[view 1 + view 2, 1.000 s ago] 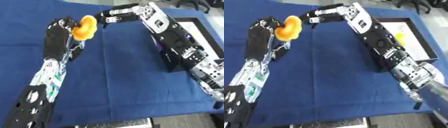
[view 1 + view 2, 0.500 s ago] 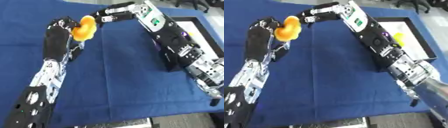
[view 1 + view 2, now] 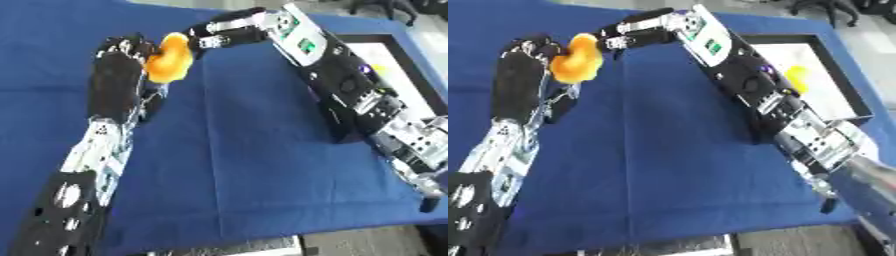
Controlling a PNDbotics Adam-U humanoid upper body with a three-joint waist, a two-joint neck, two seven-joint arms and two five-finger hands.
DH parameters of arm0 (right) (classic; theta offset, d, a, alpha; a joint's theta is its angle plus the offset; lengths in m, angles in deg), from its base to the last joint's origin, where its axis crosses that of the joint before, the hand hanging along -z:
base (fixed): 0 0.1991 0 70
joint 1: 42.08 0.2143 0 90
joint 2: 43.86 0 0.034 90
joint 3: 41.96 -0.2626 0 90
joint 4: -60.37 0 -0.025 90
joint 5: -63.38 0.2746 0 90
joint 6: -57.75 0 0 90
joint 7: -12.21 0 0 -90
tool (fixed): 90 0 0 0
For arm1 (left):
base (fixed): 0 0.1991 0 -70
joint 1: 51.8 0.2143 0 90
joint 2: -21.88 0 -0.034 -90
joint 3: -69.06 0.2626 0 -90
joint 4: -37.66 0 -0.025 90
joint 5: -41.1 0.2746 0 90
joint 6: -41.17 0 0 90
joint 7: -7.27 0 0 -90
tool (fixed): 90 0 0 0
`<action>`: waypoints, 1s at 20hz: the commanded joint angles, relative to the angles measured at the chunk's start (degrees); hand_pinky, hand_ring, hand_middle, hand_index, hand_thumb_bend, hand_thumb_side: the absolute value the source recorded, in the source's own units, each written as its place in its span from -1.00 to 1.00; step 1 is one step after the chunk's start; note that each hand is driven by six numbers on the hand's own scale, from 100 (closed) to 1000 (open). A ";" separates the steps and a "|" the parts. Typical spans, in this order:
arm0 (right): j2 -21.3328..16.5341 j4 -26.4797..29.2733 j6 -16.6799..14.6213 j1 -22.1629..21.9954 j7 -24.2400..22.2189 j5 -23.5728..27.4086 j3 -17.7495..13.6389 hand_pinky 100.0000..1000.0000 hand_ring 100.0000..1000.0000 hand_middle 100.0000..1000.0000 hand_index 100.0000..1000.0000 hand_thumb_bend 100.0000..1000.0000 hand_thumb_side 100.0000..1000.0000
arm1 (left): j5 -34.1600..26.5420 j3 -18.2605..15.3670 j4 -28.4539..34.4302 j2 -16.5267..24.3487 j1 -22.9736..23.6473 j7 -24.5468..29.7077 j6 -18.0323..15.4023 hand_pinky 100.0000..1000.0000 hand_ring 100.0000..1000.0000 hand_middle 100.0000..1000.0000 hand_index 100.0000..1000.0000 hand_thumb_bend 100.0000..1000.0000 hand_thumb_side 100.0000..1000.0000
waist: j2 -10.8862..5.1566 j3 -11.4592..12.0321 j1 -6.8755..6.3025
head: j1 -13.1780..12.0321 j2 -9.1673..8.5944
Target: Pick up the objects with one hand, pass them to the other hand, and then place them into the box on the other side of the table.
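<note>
1. Two arms crossed the blue surface (image 3: 254, 165), and nearest the camera lay only bare cloth; nothing loose rested on it on the near side of the orange object.
2. Left of that cloth, the left arm ran up to the left hand (image 3: 122, 70), whose fingers were curled round the orange object (image 3: 168, 59), holding it up off the surface. Over the last second this hand had hardly shifted; the object sat in the same clasp throughout.
3. Right of the orange object, the black-rimmed box (image 3: 846, 95) stood at the surface's right edge, with a small yellow thing (image 3: 797, 77) already inside it, partly hidden by the right forearm.
4. Farthest off, the right hand (image 3: 219, 35) had crept in toward the orange object during that second. Its fingers were bent toward it, and their tips appeared to be touching its upper right side, or just short of it. They had not closed on it.
5. Judging from this, the handover was at its meeting point: pick-up done, transfer barely begun. The left hand should not let go until the right fingers plainly wrapped the object, or it could drop to the surface. Carrying it to the box was yet to come.
</note>
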State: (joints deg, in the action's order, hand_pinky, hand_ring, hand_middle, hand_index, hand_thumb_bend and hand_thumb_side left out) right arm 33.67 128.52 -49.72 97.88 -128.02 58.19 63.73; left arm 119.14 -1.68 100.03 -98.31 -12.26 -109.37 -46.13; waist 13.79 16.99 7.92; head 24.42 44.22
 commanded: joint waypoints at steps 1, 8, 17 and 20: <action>-0.81 0.77 -1.75 1.18 -1.74 0.01 0.19 0.66 1.00 1.00 1.00 -1.00 1.00 | 1.67 -0.16 0.94 -1.20 -1.57 0.10 0.40 0.24 -0.02 -0.21 -0.07 -1.00 -1.00 | 0.02 -0.20 0.56 | 0.15 -0.11; -0.86 1.38 -1.28 1.00 -1.74 1.45 0.08 0.65 1.00 1.00 1.00 -1.00 1.00 | 3.37 -0.26 1.18 -1.15 -1.49 0.90 0.60 0.23 -0.03 -0.21 -0.08 -0.98 -1.00 | 0.20 -0.46 0.51 | -0.14 -0.11; -1.73 4.32 1.42 0.48 -1.74 5.05 0.05 0.64 1.00 1.00 1.00 -1.00 1.00 | 3.05 -0.85 0.04 -0.86 -1.49 1.27 1.98 0.22 -0.04 -0.22 -0.08 -0.95 -1.00 | 0.33 -0.84 0.28 | -0.46 -0.11; -2.08 5.05 1.62 0.30 -1.74 5.82 -0.13 0.65 1.00 1.00 1.00 -1.00 1.00 | 2.91 -1.05 -0.37 -0.71 -1.55 1.33 2.44 0.22 -0.04 -0.22 -0.08 -0.95 -1.00 | 0.37 -0.91 0.20 | -0.52 -0.11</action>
State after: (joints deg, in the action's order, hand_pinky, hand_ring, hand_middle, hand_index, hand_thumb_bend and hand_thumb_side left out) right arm 33.61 131.89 -47.79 97.28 -129.31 63.16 64.23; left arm 122.08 -2.41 99.44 -98.32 -12.67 -108.10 -44.10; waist 14.24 16.25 8.05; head 23.99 44.23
